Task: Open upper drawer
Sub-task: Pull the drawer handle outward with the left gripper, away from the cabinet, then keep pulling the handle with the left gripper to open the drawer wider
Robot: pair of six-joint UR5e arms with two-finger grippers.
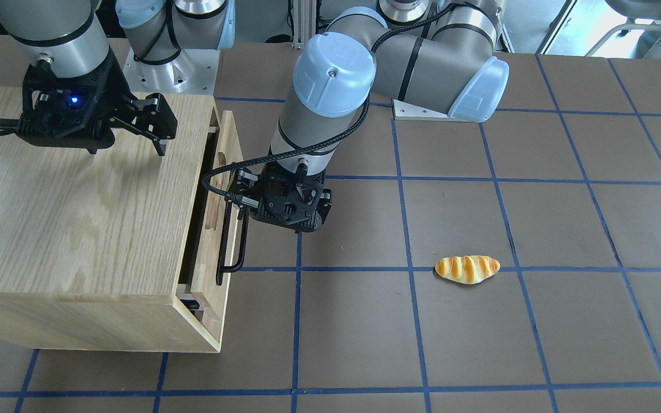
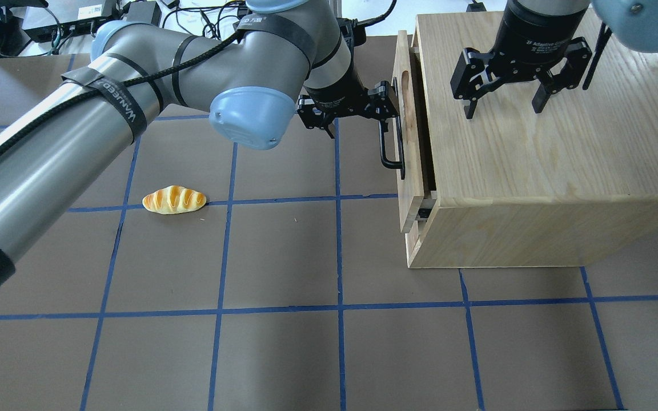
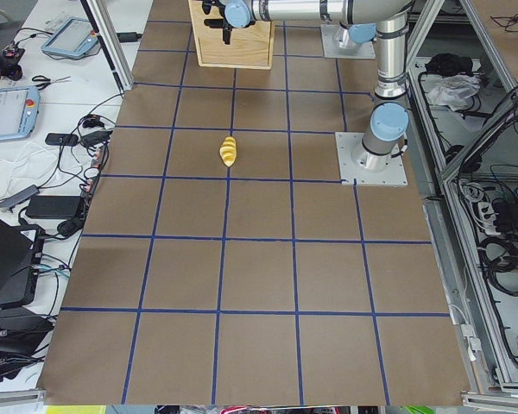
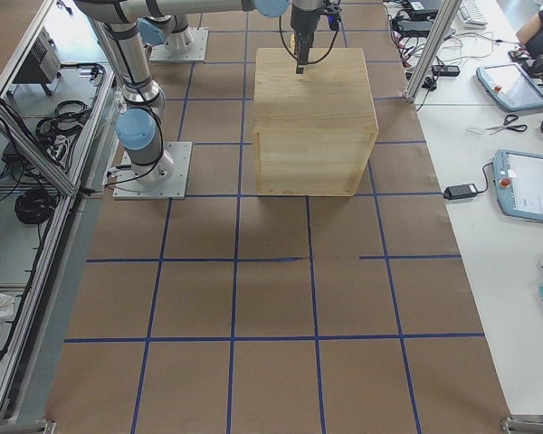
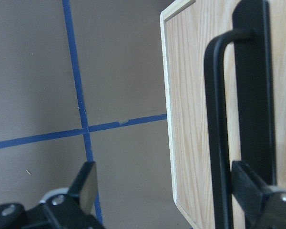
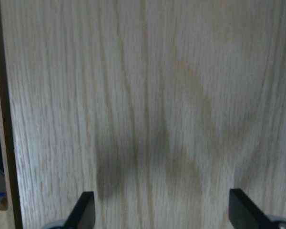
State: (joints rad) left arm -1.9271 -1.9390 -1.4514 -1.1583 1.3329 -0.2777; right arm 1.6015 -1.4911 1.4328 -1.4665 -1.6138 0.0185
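The cabinet (image 2: 534,160) is a plain box of light oak with fine straight grain and square edges, standing on the robot's right half of the table (image 2: 283,257). The upper drawer (image 2: 404,171) sits at the top of the cabinet's face that looks toward the table's middle. Its flat wood front stands a little out from the carcass, with a dark gap behind it. On that front are an oblong slot and a long black metal bar handle (image 2: 392,142), round in section and bent at its ends.

The left gripper (image 5: 167,174) is at the handle with its 2 fingers apart. The bar lies between them, close to 1 finger (not clamped). The right gripper (image 2: 503,111) hangs over the cabinet's top, its fingers spread wide and holding nothing.

The table is matt brown, ruled into squares by blue tape (image 2: 337,251). A glossy golden bread roll (image 2: 173,200) lies well apart from the cabinet. Side benches carry cables and a teach pendant (image 4: 529,185).
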